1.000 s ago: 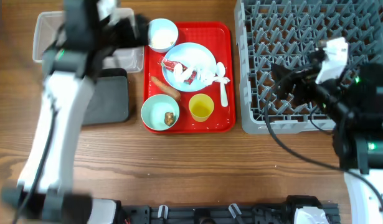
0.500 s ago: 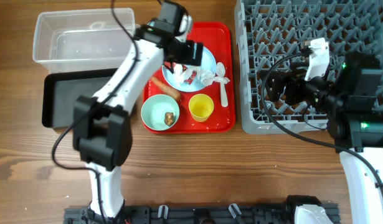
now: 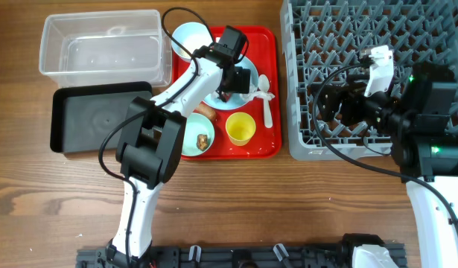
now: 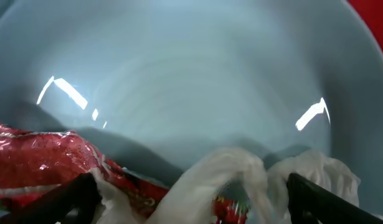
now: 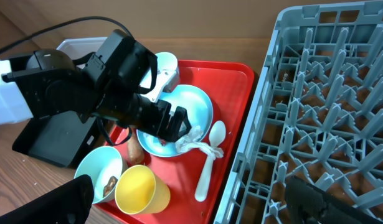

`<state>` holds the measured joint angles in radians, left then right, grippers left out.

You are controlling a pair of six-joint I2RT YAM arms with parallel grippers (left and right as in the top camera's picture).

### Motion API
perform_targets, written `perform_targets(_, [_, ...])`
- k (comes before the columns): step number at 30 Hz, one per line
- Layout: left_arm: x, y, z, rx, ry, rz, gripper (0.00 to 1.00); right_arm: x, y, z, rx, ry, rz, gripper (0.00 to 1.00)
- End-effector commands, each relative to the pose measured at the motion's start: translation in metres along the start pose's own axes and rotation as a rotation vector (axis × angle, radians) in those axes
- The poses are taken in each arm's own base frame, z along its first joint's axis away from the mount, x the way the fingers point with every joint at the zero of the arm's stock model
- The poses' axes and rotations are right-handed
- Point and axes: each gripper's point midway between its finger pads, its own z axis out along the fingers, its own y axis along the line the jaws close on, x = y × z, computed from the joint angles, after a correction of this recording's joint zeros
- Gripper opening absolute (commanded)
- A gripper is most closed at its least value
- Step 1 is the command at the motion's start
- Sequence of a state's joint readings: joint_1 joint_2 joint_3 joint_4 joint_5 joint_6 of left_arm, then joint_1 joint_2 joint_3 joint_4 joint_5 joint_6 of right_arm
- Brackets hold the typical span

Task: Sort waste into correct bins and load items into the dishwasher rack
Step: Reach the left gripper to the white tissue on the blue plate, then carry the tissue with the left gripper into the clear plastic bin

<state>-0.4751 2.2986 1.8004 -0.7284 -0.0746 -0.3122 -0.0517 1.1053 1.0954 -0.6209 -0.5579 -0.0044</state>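
Two arms at a wooden counter (image 3: 251, 201), seen from overhead and from both wrists.

Left hand (image 3: 229, 80): reaches low over the pale blue plate (image 3: 247, 67) with its fingers spread wide apart. Straddles a red-and-white wrapper (image 4: 42, 155) and crumpled white paper (image 4: 235, 174), clamped on neither.

Right hand (image 3: 327, 104): hovers above the 8 o'clock part of the grey dishwasher rack (image 3: 348, 37), fingers wide apart, holding nothing.

Red tray (image 3: 272, 45): lies at 9 o'clock of the rack, just beside it. Contents, by clock position on the tray:
- plate, from centre toward 12 o'clock
- one pale bowl (image 3: 190, 39) at 11 o'clock
- a second bowl (image 3: 185, 134) at 7 o'clock, with a brown lump (image 3: 202, 141) inside
- yellow cup (image 3: 240, 129) at 5 o'clock, upright
- white spoon (image 3: 266, 100) at 3 o'clock, its bowl end just beside the paper
- orange stick (image 5: 134, 149) at the plate's 7 o'clock, partly hidden under the arm

Clear tub (image 3: 98, 45): sits at 10 o'clock of the red tray.

Black tray (image 3: 102, 119): sits at 6 o'clock of the tub, just beside it.
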Motion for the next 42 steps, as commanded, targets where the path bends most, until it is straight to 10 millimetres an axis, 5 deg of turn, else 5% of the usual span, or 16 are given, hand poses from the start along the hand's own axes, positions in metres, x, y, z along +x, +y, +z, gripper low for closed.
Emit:
perform_targets(1, [-0.005,0.004,0.01,-0.028,-0.016,-0.042,0.67,-0.006,0.001,0.001,-0.017,-0.004,0.006,1.0])
perform_targets(4, [0.0,0.001,0.017,-0.027,-0.003,-0.036,0.29,-0.005,0.0,0.004,-0.017,0.004,0.012,1.0])
perform_targets(7, [0.002,-0.003,0.017,-0.025,-0.001,-0.027,0.05,-0.003,-0.003,0.008,-0.017,0.016,0.02,1.0])
perform_targets(13, [-0.004,-0.01,0.005,-0.011,-0.018,-0.02,0.04,0.001,-0.007,0.015,-0.018,0.037,0.033,1.0])
perform_targets(20, [-0.066,0.002,-0.095,0.046,-0.176,-0.083,0.04,0.001,-0.007,0.015,-0.017,0.034,0.031,1.0])
perform_targets(23, [-0.1,0.036,-0.154,0.05,-0.309,-0.155,0.04,0.001,-0.007,0.015,-0.018,0.034,0.032,1.0])
perform_targets(28, [-0.12,0.115,-0.191,-0.083,-0.415,-0.278,0.04,0.001,-0.007,0.015,-0.017,0.034,0.031,1.0])
perform_targets(34, [-0.128,0.208,-0.176,-0.206,-0.428,-0.426,0.04,0.001,-0.007,0.015,-0.017,0.034,0.031,1.0])
perform_targets(39, [-0.132,0.253,-0.136,-0.246,-0.415,-0.492,0.04,0.001,-0.007,0.015,-0.018,0.036,0.032,1.0])
perform_targets(41, [-0.128,0.261,-0.12,-0.254,-0.386,-0.502,0.26,0.001,-0.007,0.015,-0.018,0.036,0.032,1.0])
perform_targets(42, [-0.125,0.265,-0.114,-0.26,-0.373,-0.506,0.56,0.001,-0.007,0.015,-0.018,0.036,0.033,1.0])
